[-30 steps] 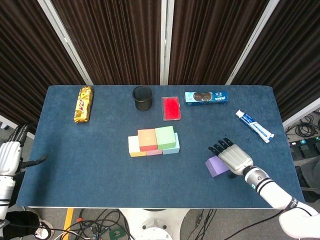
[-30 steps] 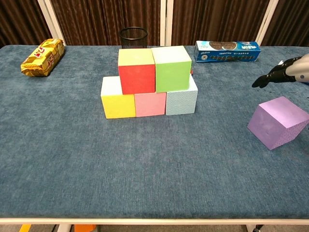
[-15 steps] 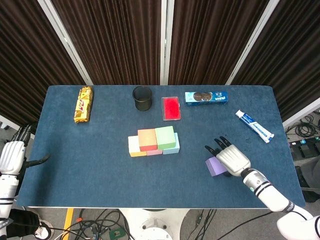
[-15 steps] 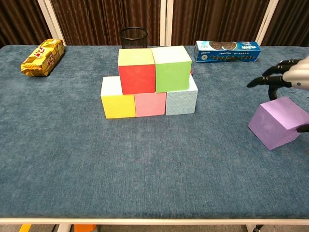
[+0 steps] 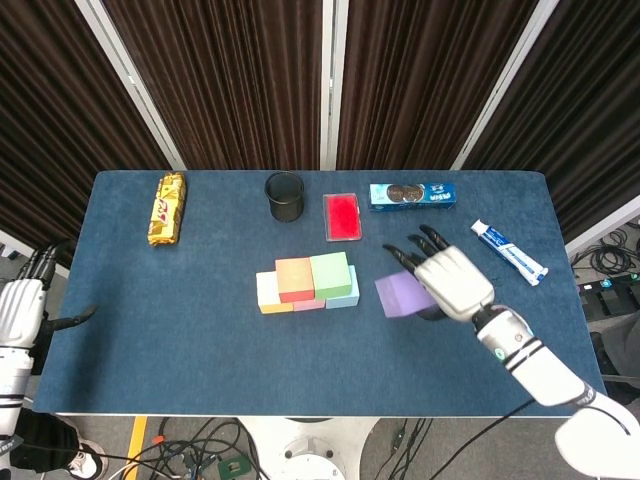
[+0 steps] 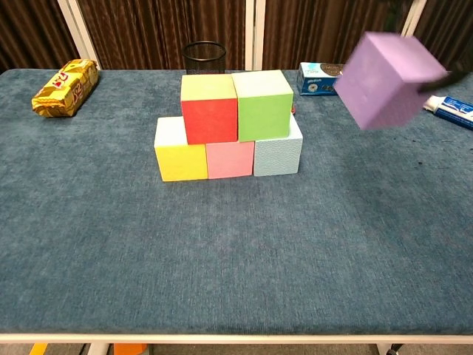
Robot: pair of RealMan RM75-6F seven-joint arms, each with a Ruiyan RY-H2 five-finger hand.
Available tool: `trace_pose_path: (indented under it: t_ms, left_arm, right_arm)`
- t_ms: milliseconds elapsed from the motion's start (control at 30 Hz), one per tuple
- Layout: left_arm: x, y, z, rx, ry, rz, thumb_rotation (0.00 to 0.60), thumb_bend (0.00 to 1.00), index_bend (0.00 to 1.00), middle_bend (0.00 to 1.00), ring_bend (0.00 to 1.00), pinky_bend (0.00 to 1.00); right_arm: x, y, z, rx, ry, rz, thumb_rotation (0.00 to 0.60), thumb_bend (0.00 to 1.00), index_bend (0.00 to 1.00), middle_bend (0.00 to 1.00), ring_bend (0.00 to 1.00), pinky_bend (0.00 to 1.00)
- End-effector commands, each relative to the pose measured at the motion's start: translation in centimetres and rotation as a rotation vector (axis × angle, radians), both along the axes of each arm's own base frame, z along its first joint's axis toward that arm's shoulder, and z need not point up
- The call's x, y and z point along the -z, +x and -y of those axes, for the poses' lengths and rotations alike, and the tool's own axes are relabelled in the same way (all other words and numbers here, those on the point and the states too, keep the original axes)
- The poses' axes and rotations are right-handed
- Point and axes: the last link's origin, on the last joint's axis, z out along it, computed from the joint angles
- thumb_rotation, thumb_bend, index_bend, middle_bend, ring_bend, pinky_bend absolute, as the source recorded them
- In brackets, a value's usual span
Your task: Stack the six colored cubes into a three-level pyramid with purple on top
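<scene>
A: Right hand [image 5: 452,283] closed around purple cube [image 6: 387,69], fingers behind the far side, thumb side hidden. Cube clear of the table [image 6: 222,259], tilted, blurred in both views. Carried to the right of the stack and above its top level; probably raised that high to clear the upper cubes on approach.

B: Stack status?

A: Two levels up. Bottom row: yellow cube [image 6: 181,152], pink cube [image 6: 230,159], pale blue cube [image 6: 278,151], touching side by side. Second row: red cube [image 6: 209,109] and green cube [image 6: 262,105], touching, each bridging a seam below. Offset like that to spread the load. Seam between red and green judged the seat for purple.

B: Left hand?

A: Left hand [image 5: 22,312] off the table's left edge, holding nothing, fingers slightly apart. Well apart from the cubes, likely parked to keep the work area free.

B: Concerns for placement?

A: Cube tilted in grasp; needs levelling before descent. Fingers along the far side could nudge red or green on release. Centre over the seam, lower gently.

B: Other items?

A: Wire cup [image 5: 284,196], red box [image 5: 342,216], biscuit pack [image 5: 412,194], tube [image 5: 509,252], snack bag [image 5: 167,208] along the far side. None in the carry path, by the look of it.
</scene>
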Motion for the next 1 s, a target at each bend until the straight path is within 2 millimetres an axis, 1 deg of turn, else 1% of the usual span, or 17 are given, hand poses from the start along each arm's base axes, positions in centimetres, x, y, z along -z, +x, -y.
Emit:
trace_pose_path:
  t_ms: [33, 100, 167, 267, 300, 400, 500, 533, 633, 733, 833, 1000]
  left_arm:
    - [-0.1, -0.1, 0.0, 0.002, 0.012, -0.001, 0.600, 0.16, 0.06, 0.08, 0.01, 0.15]
    - [-0.2, -0.2, -0.1, 0.007, 0.029, -0.002, 0.600, 0.15, 0.06, 0.08, 0.01, 0.15]
    - [-0.3, -0.2, -0.2, 0.015, 0.041, 0.001, 0.600, 0.09, 0.06, 0.08, 0.01, 0.15]
    - [-0.4, -0.3, -0.2, 0.020, 0.045, 0.001, 0.600, 0.06, 0.06, 0.08, 0.01, 0.15]
    - [-0.3, -0.4, -0.2, 0.016, 0.042, 0.005, 0.600, 0.06, 0.06, 0.08, 0.01, 0.15]
    - [-0.2, -0.7, -0.1, -0.001, 0.019, 0.015, 0.600, 0.06, 0.06, 0.08, 0.01, 0.15]
    - [-0.3, -0.9, -0.1, -0.012, 0.005, 0.041, 0.600, 0.06, 0.06, 0.08, 0.01, 0.15]
    - [-0.4, -1.0, -0.1, -0.015, 0.002, 0.051, 0.600, 0.06, 0.06, 0.08, 0.01, 0.15]
    - [-0.7, -1.1, -0.1, -0.018, 0.004, 0.072, 0.600, 0.06, 0.06, 0.08, 0.00, 0.15]
    - [-0.8, -1.2, 0.0, -0.017, 0.005, 0.088, 0.600, 0.06, 0.06, 0.08, 0.00, 0.15]
    - [-0.8, -1.4, 0.1, -0.018, 0.002, 0.099, 0.600, 0.06, 0.06, 0.08, 0.00, 0.15]
    - [-0.7, -1.5, 0.2, -0.019, -0.003, 0.106, 0.600, 0.06, 0.06, 0.08, 0.00, 0.15]
  right_arm:
    - [-2.6, 8.6, 2.4, 0.013, 0.065, 0.072, 0.600, 0.13, 0.00, 0.64, 0.11, 0.00]
    - [-2.2, 10.9, 3.3, 0.013, 0.093, 0.086, 0.600, 0.13, 0.00, 0.64, 0.11, 0.00]
    - [-1.2, 12.5, 4.1, 0.018, 0.119, 0.084, 0.600, 0.13, 0.00, 0.64, 0.12, 0.00]
    - [0.7, 14.3, 5.0, 0.044, 0.146, 0.092, 0.600, 0.13, 0.00, 0.65, 0.13, 0.00]
    - [1.5, 14.9, 5.2, 0.056, 0.153, 0.088, 0.600, 0.13, 0.00, 0.65, 0.13, 0.00]
    - [3.2, 16.5, 5.8, 0.092, 0.165, 0.069, 0.600, 0.13, 0.00, 0.65, 0.13, 0.00]
    - [4.0, 18.1, 6.2, 0.125, 0.173, 0.044, 0.600, 0.13, 0.00, 0.65, 0.13, 0.00]
    - [4.2, 18.8, 6.4, 0.130, 0.170, 0.024, 0.600, 0.13, 0.00, 0.65, 0.13, 0.00]
    - [5.0, 20.2, 6.8, 0.130, 0.157, -0.037, 0.600, 0.13, 0.00, 0.64, 0.13, 0.00]
    - [6.0, 20.9, 6.8, 0.120, 0.137, -0.110, 0.600, 0.13, 0.00, 0.64, 0.13, 0.00]
    - [6.8, 21.2, 6.6, 0.119, 0.132, -0.169, 0.600, 0.13, 0.00, 0.63, 0.13, 0.00]
    - [7.3, 21.3, 6.5, 0.126, 0.117, -0.222, 0.600, 0.13, 0.00, 0.63, 0.13, 0.00]
